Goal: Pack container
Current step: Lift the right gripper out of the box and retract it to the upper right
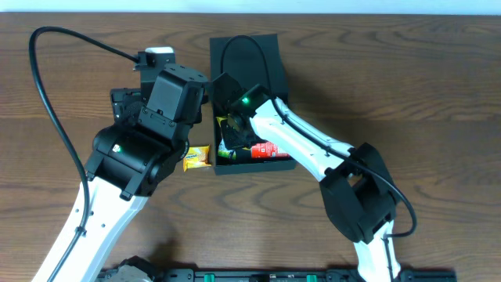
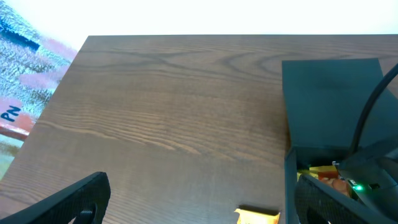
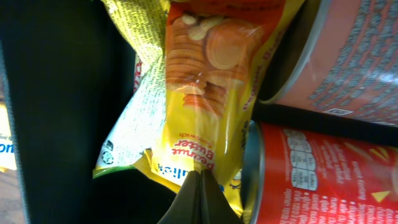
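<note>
1 container (image 1: 268, 56), 2 red cans (image 3: 323, 174); left tool (image 2: 193, 205) wide, empty; right tool (image 3: 200, 194) closed.

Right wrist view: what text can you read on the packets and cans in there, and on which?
"Peanut Butter": upside down, on the yellow cracker packet.
On the red cans, the label print is too blurred to read.
On the green-and-white packet, the print is too small to read.
</note>
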Robot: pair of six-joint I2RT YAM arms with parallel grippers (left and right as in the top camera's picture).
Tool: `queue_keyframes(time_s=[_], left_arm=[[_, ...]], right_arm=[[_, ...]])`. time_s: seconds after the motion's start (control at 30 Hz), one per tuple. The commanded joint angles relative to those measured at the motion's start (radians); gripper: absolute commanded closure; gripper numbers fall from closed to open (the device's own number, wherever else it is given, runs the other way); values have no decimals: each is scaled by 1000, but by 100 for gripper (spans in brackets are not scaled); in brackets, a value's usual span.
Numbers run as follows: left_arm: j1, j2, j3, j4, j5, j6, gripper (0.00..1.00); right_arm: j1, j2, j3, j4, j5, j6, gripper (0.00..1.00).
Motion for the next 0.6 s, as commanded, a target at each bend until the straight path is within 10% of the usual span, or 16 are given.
queue_keyframes(time_s=[0.0, 0.57], left_arm=[[3, 5, 17, -6, -26, 4, 5], [3, 5, 17, -6, -26, 4, 5]], right_arm=[[-5, 8, -3, -4, 36, -18, 99], [-6, 5, -47, 40, 37, 5, 99]])
